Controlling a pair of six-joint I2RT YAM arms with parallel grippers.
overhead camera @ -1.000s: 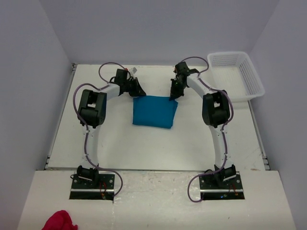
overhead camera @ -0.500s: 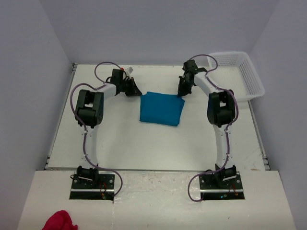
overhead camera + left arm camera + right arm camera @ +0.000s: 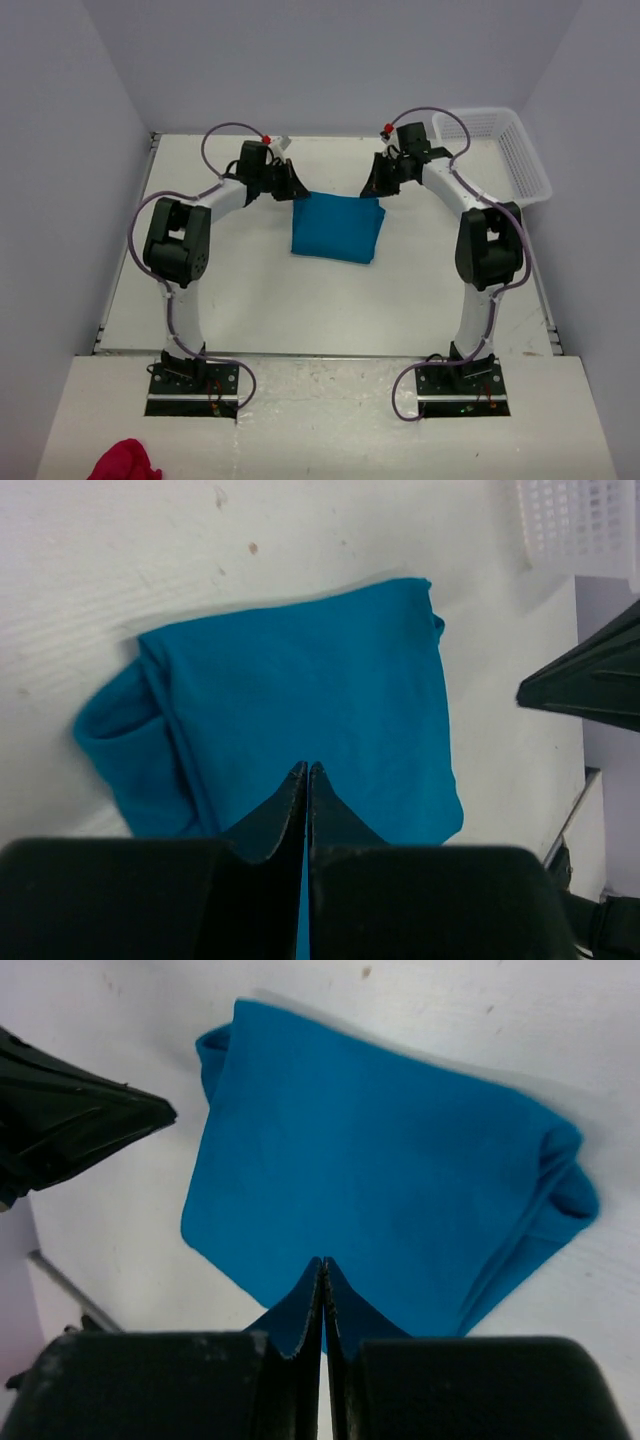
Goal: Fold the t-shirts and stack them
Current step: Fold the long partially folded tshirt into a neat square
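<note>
Well to the near left of the t-shirt (image 3: 335,228), off the table (image 3: 250,290) beside the left arm's base, lies a crumpled red cloth (image 3: 122,462). It looks out of easy reach if it is meant for the stack.

The left gripper (image 3: 293,190) sits at the t-shirt's far left corner with its jaws pressed together, and I see no fabric pinched between them. If it descends like this it would likely shove the cloth instead of taking it and rumple the fold.

The teal t-shirt lies folded into a compact rectangle at mid-table, between the two grippers. In the wrist views one side edge bulges as a loose roll. Lifting only the top layer there could let the fold spill open.

The right gripper (image 3: 372,190) is at the t-shirt's far right corner, its jaws likewise together and holding nothing I can make out. The two grippers face each other across the far edge, so any inward move risks a knock.

The white mesh basket (image 3: 530,170) stands to the far right of the t-shirt. The right arm's cable loops near it and could snag.

No brand, label or writing can be read anywhere, and the t-shirt is plain.
</note>
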